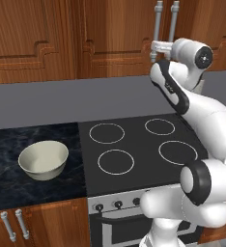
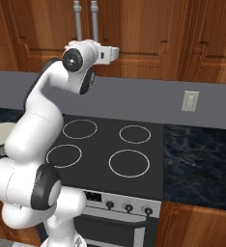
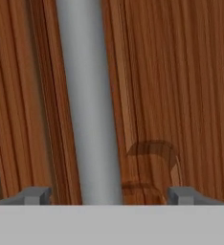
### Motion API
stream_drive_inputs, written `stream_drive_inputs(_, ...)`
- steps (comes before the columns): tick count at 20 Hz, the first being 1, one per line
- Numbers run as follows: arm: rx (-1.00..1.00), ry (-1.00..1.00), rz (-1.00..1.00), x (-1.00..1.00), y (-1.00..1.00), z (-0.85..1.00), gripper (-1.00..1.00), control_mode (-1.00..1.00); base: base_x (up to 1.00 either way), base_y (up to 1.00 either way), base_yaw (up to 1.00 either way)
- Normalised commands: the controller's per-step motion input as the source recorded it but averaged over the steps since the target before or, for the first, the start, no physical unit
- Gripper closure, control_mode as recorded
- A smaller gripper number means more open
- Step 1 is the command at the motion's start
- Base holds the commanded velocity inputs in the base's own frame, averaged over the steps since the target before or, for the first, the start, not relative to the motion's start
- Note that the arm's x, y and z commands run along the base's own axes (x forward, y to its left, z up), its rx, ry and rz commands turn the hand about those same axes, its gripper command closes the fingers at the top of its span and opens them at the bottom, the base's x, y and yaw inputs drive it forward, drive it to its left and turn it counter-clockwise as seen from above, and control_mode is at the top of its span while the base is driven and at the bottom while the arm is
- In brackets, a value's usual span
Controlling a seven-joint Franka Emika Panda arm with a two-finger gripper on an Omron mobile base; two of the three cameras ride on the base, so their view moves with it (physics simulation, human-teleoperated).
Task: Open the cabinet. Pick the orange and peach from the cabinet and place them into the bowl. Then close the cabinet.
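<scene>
You've got 1 cabinet, doors shut, 2 bar handles, tops cut off. Jaws apart, straddling 1 handle. 1 bowl on tabletop left of stove; fruit hidden.

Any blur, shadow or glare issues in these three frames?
Hand view: soft and blurry up close; the silver handle reads flat grey, and a curved dark shadow falls on the cabinet door beside it. Left base view: sharp, even light, the bowl shaded inside. Right base view: sharp, no glare on the stove.
</scene>
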Motion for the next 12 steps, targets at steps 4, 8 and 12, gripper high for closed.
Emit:
stream_drive_inputs(4, 0.0, 0.0, 0.0, 0.06, 0.0, -0.07, 1.0, -1.0, 0.0, 0.0, 0.0)
stream_drive_inputs(8, 0.0, 0.01, 0.0, 0.01, 0.0, -0.01, 1.0, -1.0, 0.0, 0.0, 0.0)
stream_drive_inputs(12, 0.0, 0.01, 0.0, 0.01, 0.0, 0.0, 1.0, -1.0, 0.0, 0.0, 0.0)
